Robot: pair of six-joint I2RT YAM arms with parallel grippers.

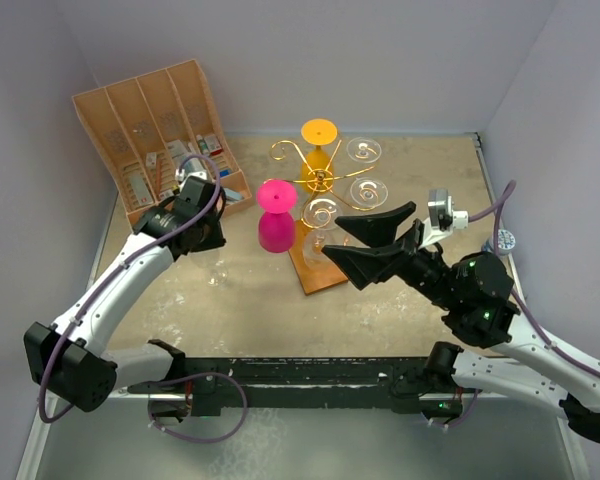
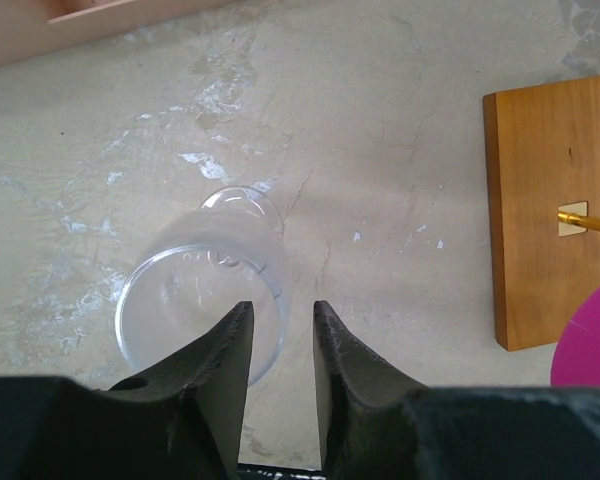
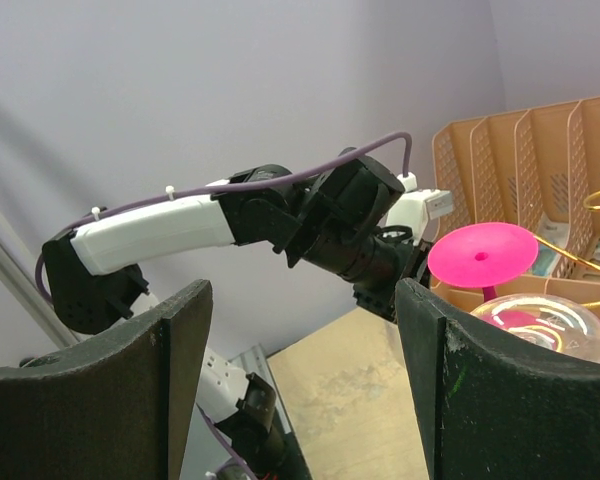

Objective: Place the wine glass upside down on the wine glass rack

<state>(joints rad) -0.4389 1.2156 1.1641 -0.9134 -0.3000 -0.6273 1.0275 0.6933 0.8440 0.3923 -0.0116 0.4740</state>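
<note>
Your right jaws hang spread wide. Farther out, your left jaws stand narrowly parted astride the rim of the wine glass (image 2: 195,300), upright on the counter (image 2: 400,120) near the wine glass rack (image 1: 320,178). Probably slick and brittle: pinch softly.

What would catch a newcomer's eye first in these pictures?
A bright pink glass sits upside down mid-scene, left of the gold wine glass rack, with an orange glass inverted at its back. The left hand hangs over a clear glass on the table; the right hand gapes wide near the rack.
</note>
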